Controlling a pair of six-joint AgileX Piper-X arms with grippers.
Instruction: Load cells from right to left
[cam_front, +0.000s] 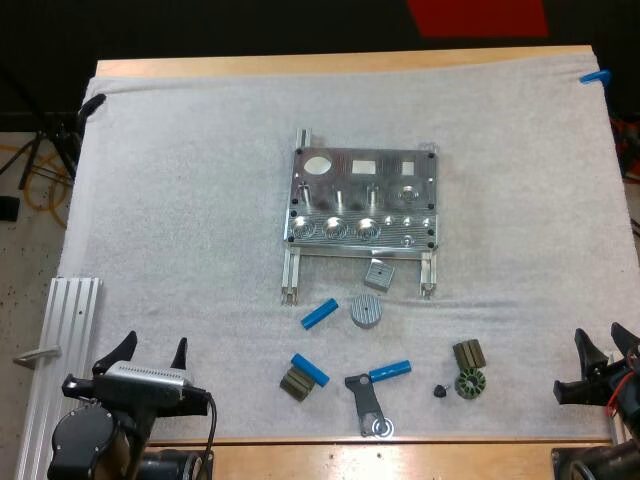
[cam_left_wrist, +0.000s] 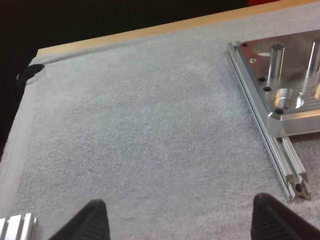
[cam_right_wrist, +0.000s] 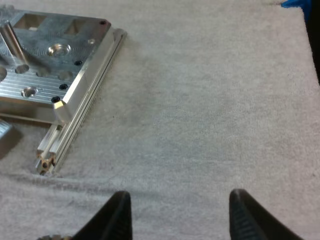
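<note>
The metal fixture (cam_front: 365, 200) sits on its two rails at the middle of the mat, with round and square pockets in its plate; its corners also appear in the wrist views (cam_left_wrist: 285, 85) (cam_right_wrist: 45, 65). In front of it lie three blue cylinders (cam_front: 320, 313) (cam_front: 309, 369) (cam_front: 390, 370), a grey disc (cam_front: 367, 311), a small metal block (cam_front: 379, 274), dark ribbed parts (cam_front: 294, 383) (cam_front: 468, 354) (cam_front: 469, 383), and a dark lever (cam_front: 368, 405). My left gripper (cam_front: 152, 352) (cam_left_wrist: 180, 225) stands open at the near left. My right gripper (cam_front: 600, 345) (cam_right_wrist: 177, 212) stands open at the near right. Both hold nothing.
An aluminium rail plate (cam_front: 55, 350) lies off the mat's near left edge beside my left arm. A black clip (cam_front: 92, 104) holds the mat's far left corner. Bare mat (cam_front: 180, 200) stretches left and right of the fixture.
</note>
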